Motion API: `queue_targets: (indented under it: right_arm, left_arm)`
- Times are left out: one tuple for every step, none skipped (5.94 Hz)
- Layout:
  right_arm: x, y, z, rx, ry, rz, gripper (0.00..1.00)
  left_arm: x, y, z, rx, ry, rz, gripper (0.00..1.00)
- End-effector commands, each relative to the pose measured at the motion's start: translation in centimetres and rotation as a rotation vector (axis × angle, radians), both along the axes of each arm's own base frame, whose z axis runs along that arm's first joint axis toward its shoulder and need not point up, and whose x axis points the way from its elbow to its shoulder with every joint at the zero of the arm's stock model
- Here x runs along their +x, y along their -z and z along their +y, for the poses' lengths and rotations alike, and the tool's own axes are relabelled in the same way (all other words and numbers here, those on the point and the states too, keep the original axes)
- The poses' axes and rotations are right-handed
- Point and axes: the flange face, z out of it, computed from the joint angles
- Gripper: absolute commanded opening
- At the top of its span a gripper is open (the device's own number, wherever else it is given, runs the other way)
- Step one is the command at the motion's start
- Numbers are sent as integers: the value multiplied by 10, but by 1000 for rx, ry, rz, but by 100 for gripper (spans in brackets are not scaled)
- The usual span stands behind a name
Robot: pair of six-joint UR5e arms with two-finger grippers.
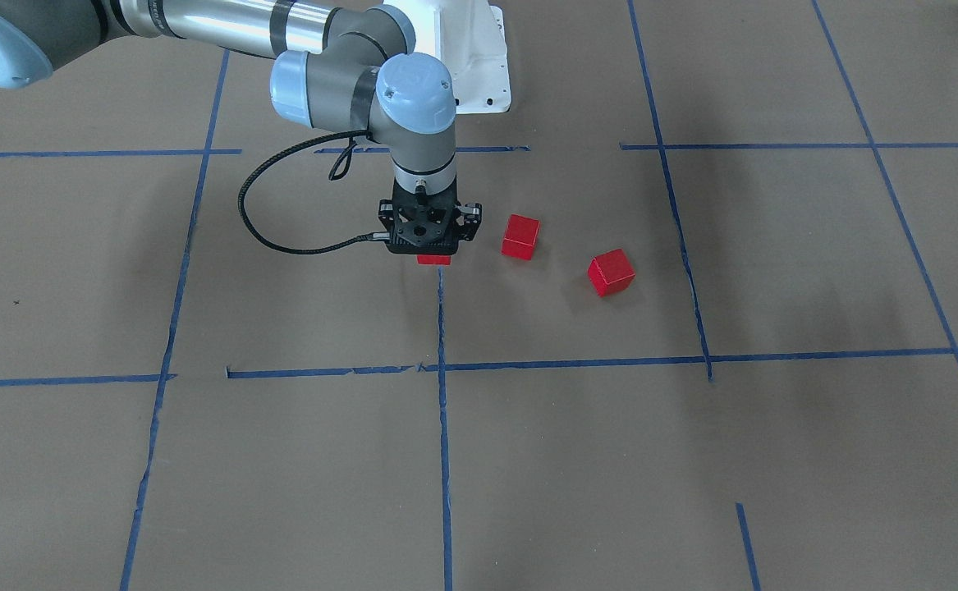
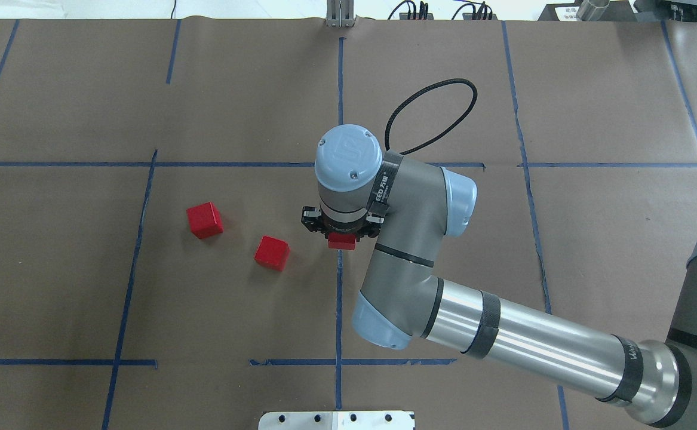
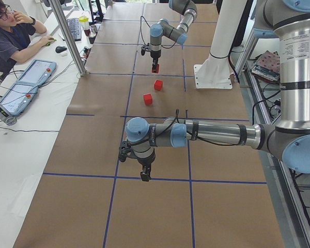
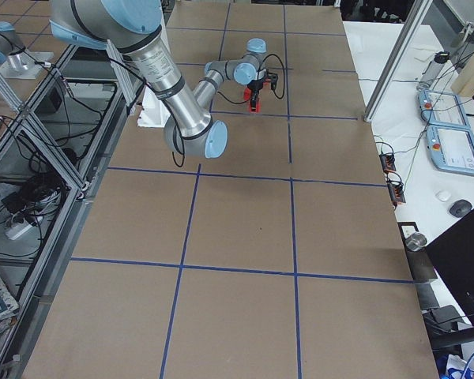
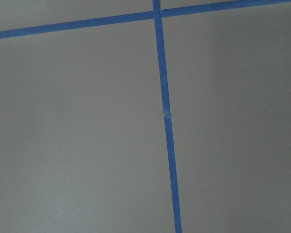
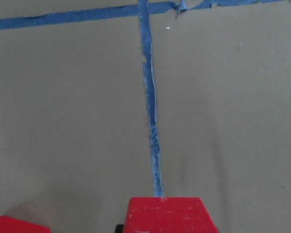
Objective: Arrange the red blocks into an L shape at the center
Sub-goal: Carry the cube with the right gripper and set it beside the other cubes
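Over center [image 2: 338, 272], right pincer [image 2: 341, 236] downward (clasping red block [image 2: 341, 242])

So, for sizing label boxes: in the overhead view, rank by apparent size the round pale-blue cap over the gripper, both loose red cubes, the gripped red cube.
1. Round pale-blue cap, closer to camera.
2. Leftmost red cube, middle red cube: alike.
3. Gripped red cube, mostly hidden.

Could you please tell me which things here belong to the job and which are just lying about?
Job: held red block, middle red block, outer red block, right gripper, centre tape line.
Lying about: keyboard, control tablet, white mounting plate.
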Motion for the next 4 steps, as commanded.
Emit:
queue_targets:
  right_arm:
    - [-14, -6, 9, 7, 4, 22, 39]
    - [-18, -8, 15, 10, 9, 27, 48]
    - [-21, -11, 20, 9, 19, 30, 56]
    - [-23, -13, 22, 10, 25, 34, 60]
  left_arm:
    - [0, 0, 0, 0, -1, 0, 100]
    - [0, -1, 0, -1, -1, 0, 100]
    - [0, -1, 0, -4, -1, 0, 100]
    - [0, -2, 0, -7, 0, -1, 100]
